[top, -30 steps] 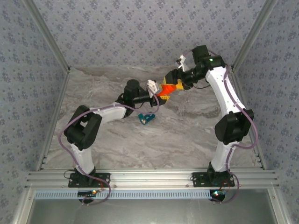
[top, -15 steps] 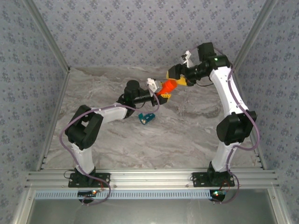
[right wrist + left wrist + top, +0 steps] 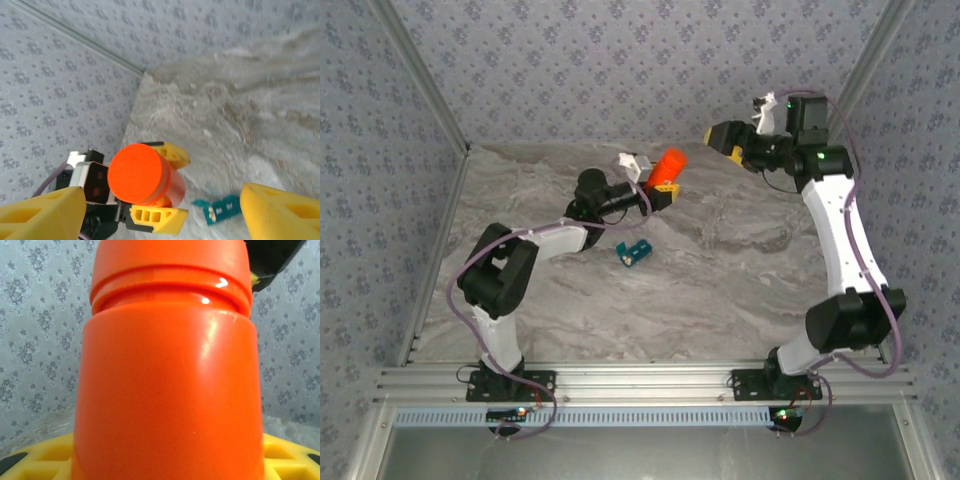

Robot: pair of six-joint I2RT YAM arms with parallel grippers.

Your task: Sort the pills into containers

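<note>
Floral-papered walls [image 3: 620,60] enclose a marble-patterned table [image 3: 720,290], with a ribbed aluminium rail [image 3: 640,385] along its near edge, where both arms are bolted. The left arm [image 3: 520,250] reaches toward the middle back of the table. The right arm [image 3: 840,220] rises along the right side and bends in toward the back wall.

The left gripper [image 3: 663,187] is closed on the lower body of an orange cylindrical bottle [image 3: 670,165], its yellow fingers [image 3: 280,460] pressed against either side. The bottle's round orange cap [image 3: 170,265] is on and points toward the right gripper [image 3: 732,143]. From the left wrist the bottle stands close before the camera and blocks most of the table beyond it.

The right gripper hangs near the bottle but apart from it. Its yellow fingers [image 3: 40,215] are spread wide and hold nothing, and the cap faces squarely between them.

The teal-blue pill box [image 3: 633,252] lies flat on the marble on the near side of the bottle. It is close to the left forearm, and neither claw touches it. Seen from the right wrist, it lies just beyond the held bottle. It is too small to tell what its compartments hold.
</note>
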